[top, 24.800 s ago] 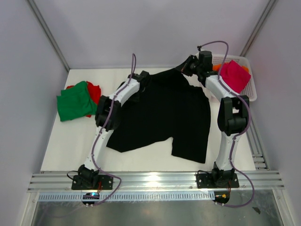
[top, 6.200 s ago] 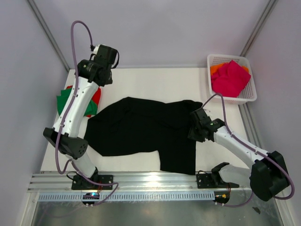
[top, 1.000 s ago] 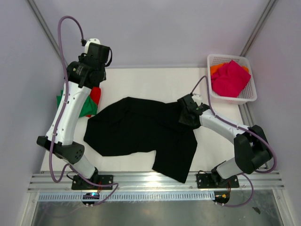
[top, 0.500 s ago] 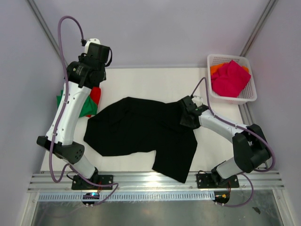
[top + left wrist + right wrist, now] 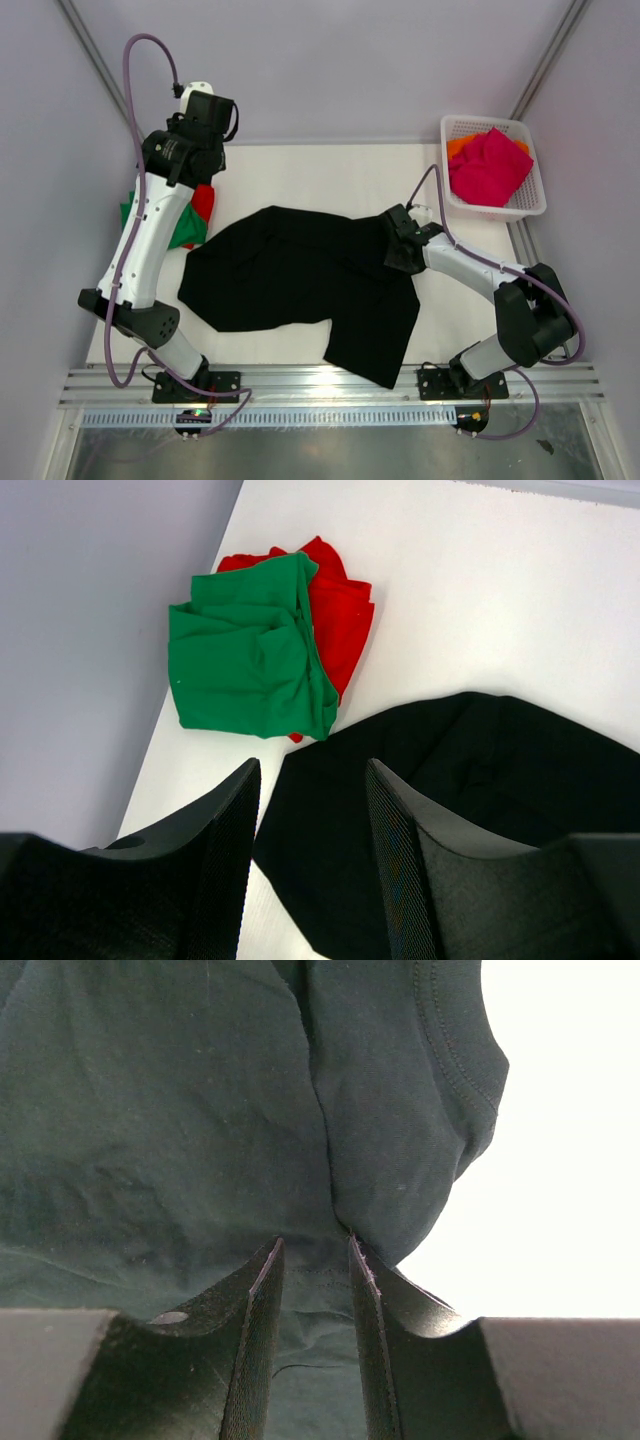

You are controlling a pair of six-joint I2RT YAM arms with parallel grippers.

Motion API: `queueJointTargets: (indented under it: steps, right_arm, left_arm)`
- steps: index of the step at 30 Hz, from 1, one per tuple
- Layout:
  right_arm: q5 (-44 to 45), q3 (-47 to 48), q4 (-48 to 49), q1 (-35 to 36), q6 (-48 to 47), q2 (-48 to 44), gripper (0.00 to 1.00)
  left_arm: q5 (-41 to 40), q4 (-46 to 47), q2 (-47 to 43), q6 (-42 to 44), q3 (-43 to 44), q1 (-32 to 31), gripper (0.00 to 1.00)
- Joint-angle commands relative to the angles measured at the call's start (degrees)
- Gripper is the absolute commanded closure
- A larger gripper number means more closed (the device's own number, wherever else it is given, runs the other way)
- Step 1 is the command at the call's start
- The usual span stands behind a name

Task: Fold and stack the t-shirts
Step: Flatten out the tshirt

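A black t-shirt (image 5: pixel 300 270) lies crumpled at the centre of the table (image 5: pixel 330 170), the right gripper (image 5: pixel 312 1245) part open at its 2 o'clock edge, while the left gripper (image 5: pixel 305 780) hangs spread and empty above the green t-shirt (image 5: pixel 240 650) resting on the red t-shirt (image 5: pixel 340 610) at 10 o'clock.

A black t-shirt (image 5: pixel 300 270), green t-shirt (image 5: pixel 245 650) and red t-shirt (image 5: pixel 340 610) are lying on the white tabletop (image 5: pixel 330 175), a magenta-pink t-shirt (image 5: pixel 490 165) and orange t-shirt (image 5: pixel 459 146) in the white lattice basket (image 5: pixel 480 124).

Top view: overhead from behind, covering the whole table (image 5: pixel 330 175). Left wrist: high, looking down. Right wrist: close on the black t-shirt (image 5: pixel 290 275), shared by all.
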Motion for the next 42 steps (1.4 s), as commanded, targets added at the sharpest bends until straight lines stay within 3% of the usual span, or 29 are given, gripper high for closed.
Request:
queueJointTargets:
  steps: [1,16,19,20,22,37,42]
  right_arm:
    - [2.24,0.01,0.09,-0.14,0.70,0.18,0.63]
    - [0.74,-1.84,1.41,-0.14,1.41,1.32,0.64]
    - [-0.14,-2.10,2.46,-0.14,0.88,1.41,0.79]
    - [-0.40,-2.27,2.64,-0.14,0.70,1.50,0.90]
    - [-1.19,-2.54,3.69,-0.14,0.18,1.58,0.96]
    - [-0.23,0.26,5.46,-0.31,-1.23,1.14,0.97]
    - [1.44,5.98,4.66,-1.54,-2.20,0.97,0.97]
  left_arm:
    - [-0.03,2.03,-0.57,-0.43,-0.27,-0.05,0.50]
    - [0.06,2.12,-0.74,-0.43,-0.62,-0.05,0.51]
    - [-0.11,2.12,-0.74,-0.34,-0.35,-0.05,0.51]
    - [-0.29,2.03,-0.83,-0.25,-0.27,-0.05,0.51]
    - [-0.47,2.12,-0.92,0.01,-0.35,-0.05,0.51]
    - [2.25,2.56,-0.39,-1.56,-1.23,-0.05,0.52]
    - [7.88,3.34,-0.92,-5.26,-9.55,-0.05,0.57]
